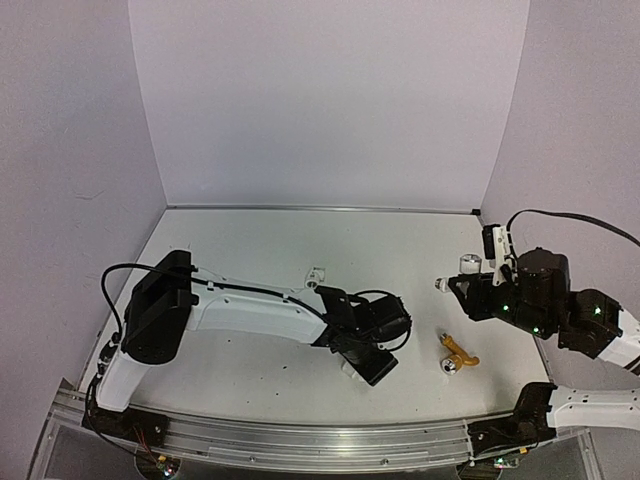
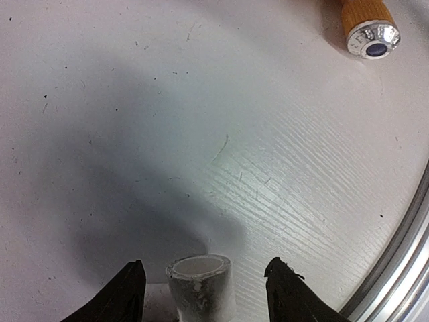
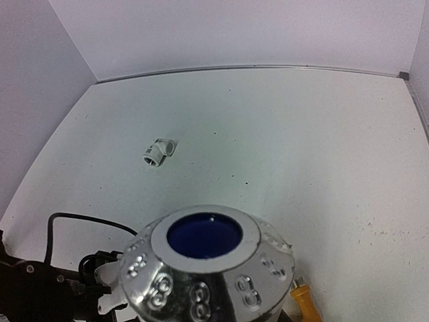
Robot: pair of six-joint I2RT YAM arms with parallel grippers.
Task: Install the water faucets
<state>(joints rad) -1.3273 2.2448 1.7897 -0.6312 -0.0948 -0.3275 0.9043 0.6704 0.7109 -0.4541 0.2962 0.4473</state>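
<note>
The yellow-gold water faucet (image 1: 458, 352) lies on the table at the front right; its silvery end (image 2: 371, 35) shows at the top right of the left wrist view. My left gripper (image 2: 206, 268) stands open around a stubby white pipe fitting (image 2: 200, 287), with a gap on each side. In the top view that gripper (image 1: 368, 362) is low over the table's middle front. My right gripper (image 1: 462, 288) hovers at the right, shut on the white water faucet (image 1: 466, 265). The faucet's silvery, blue-centred end (image 3: 204, 258) sits large at the bottom of the right wrist view.
A second white elbow fitting (image 1: 318, 273) (image 3: 159, 151) lies behind the left arm, toward the middle of the table. A metal rail (image 2: 402, 268) runs along the front edge, close to the left gripper. White walls close in the table at the back and sides.
</note>
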